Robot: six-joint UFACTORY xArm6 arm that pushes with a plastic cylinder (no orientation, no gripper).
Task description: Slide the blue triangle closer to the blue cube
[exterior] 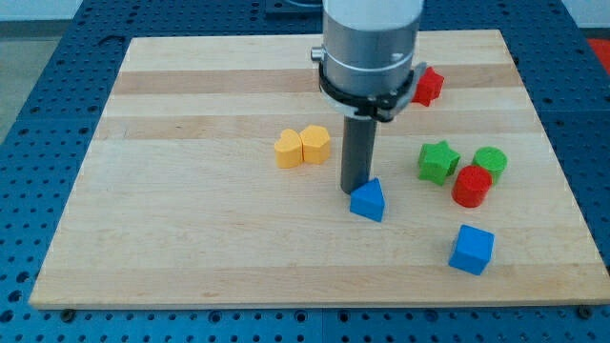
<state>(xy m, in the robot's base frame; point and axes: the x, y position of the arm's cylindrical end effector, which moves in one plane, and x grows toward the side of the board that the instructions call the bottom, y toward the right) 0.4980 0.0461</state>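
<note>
Camera view is showing my tip, a plain rod gripping nothing, touching the blue triangle on its upper-left side, the blue cube lying lower right, apart.

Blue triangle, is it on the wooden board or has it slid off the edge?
On the board. The blue triangle sits well inside the wooden board, with my tip at its upper-left edge.
</note>
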